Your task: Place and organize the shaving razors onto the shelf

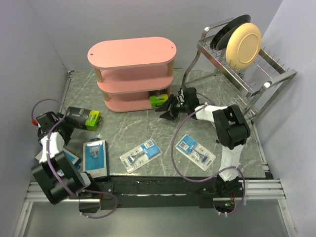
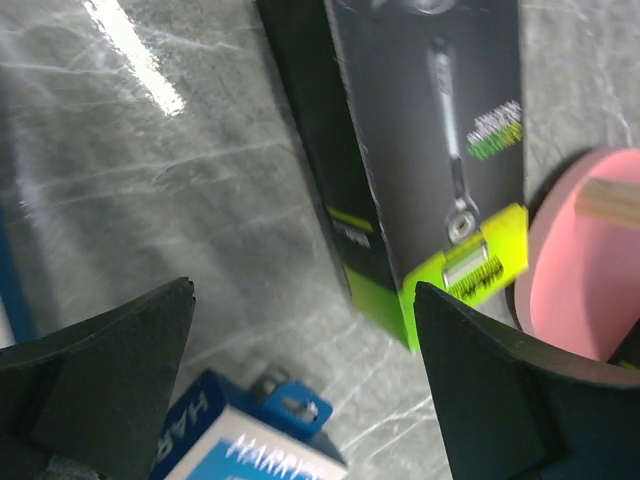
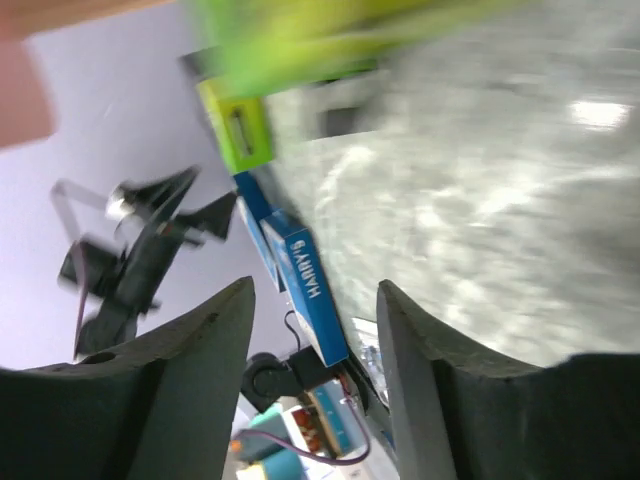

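The pink shelf [image 1: 132, 52] stands at the back centre. One black box with a lime-green end [image 1: 159, 100] lies on its bottom tier, and shows as a green blur at the top of the right wrist view [image 3: 330, 30]. My right gripper [image 1: 167, 109] [image 3: 315, 288] is open and empty just right of that box. The second black box [image 1: 84, 117] [image 2: 430, 150] lies on the table at the left. My left gripper [image 1: 66, 129] [image 2: 302, 290] is open and empty just short of it. Two blue-carded packs [image 1: 95, 155] [image 2: 250, 440] and two clear blister packs [image 1: 140, 155] lie near the front.
A silver wire dish rack [image 1: 247, 69] with plates stands at the back right. The second blister pack [image 1: 196, 149] lies by the right arm's base. One blue pack [image 1: 71, 158] is partly under the left arm. Grey walls close in the left and back.
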